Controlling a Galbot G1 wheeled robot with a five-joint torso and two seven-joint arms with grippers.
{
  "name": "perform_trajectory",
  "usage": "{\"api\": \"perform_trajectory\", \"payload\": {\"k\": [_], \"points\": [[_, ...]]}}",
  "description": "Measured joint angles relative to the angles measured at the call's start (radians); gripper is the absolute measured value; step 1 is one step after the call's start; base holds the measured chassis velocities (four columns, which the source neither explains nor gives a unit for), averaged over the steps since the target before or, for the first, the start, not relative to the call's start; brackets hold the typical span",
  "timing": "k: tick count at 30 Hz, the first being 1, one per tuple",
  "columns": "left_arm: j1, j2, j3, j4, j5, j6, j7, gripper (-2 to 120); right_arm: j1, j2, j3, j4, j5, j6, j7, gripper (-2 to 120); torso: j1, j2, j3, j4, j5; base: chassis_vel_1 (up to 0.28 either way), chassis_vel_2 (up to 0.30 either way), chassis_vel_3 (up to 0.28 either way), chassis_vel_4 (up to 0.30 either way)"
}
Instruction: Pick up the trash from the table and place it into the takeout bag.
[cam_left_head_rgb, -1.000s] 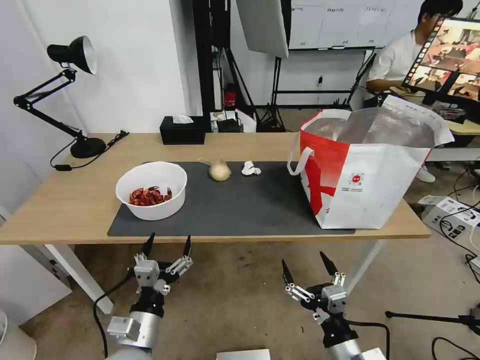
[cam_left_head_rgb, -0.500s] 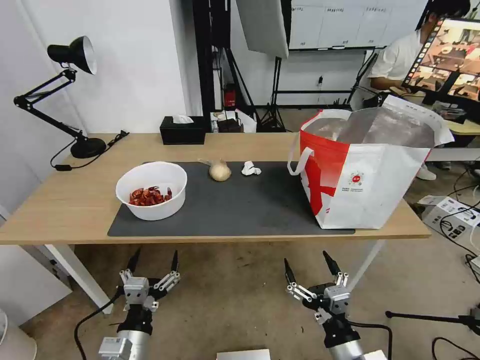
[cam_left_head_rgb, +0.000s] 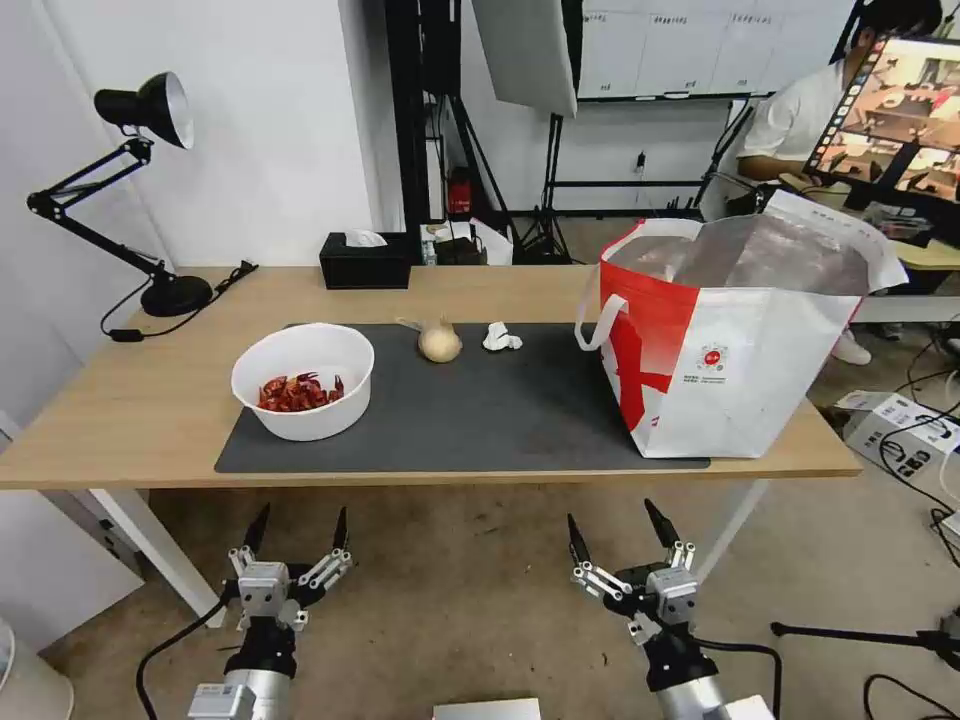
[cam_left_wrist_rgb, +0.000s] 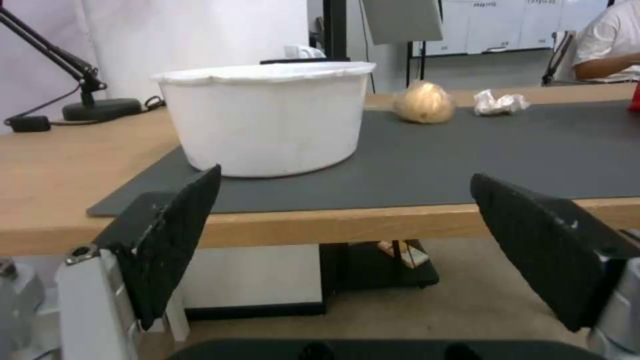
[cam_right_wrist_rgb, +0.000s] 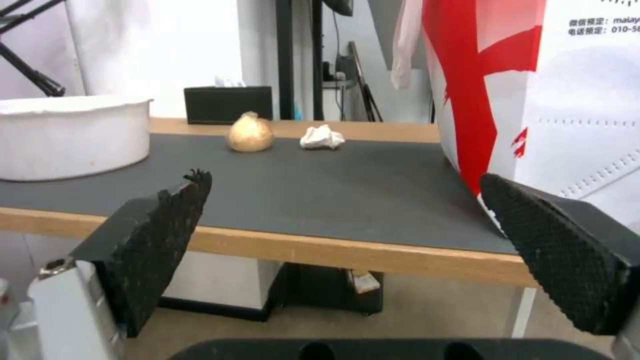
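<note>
Head view is showing both the left gripper (cam_left_head_rgb: 298, 528) and right gripper (cam_left_head_rgb: 615, 533) held wide-jawed in front of the table (cam_left_head_rgb: 150, 400), while bowl (cam_left_head_rgb: 303, 381), knotted bag (cam_left_head_rgb: 439, 341) and tissue (cam_left_head_rgb: 501, 337) are waiting beside the takeout bag (cam_left_head_rgb: 735, 340).

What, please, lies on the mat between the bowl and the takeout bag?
In the head view, the knotted bag and crumpled tissue lie between the bowl and takeout bag, toward the mat's far edge.
</note>
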Motion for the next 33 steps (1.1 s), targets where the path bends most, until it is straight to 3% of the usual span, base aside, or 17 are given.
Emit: {"api": "perform_trajectory", "payload": {"k": [20, 28, 33], "points": [[0.000, 0.015, 0.001, 0.003, -0.008, 0.040, 0.005, 100, 0.045, -0.031, -0.037, -0.001, 0.034, -0.042, 0.013, 100, 0.000, 0.000, 0.000, -0.0001, 0.0000, 0.000, 0.000, 0.000, 0.000], [0.001, 0.031, -0.008, -0.002, -0.033, 0.037, 0.052, 100, 0.171, -0.126, -0.095, 0.069, 0.089, -0.148, 0.016, 100, 0.000, 0.000, 0.000, -0.0001, 0.0000, 0.000, 0.000, 0.000, 0.000], [0.000, 0.031, -0.009, -0.003, -0.035, 0.037, 0.061, 100, 0.307, -0.193, -0.136, 0.051, 0.140, -0.224, 0.024, 100, 0.000, 0.000, 0.000, 0.0000, -0.0001, 0.000, 0.000, 0.000, 0.000]]}}
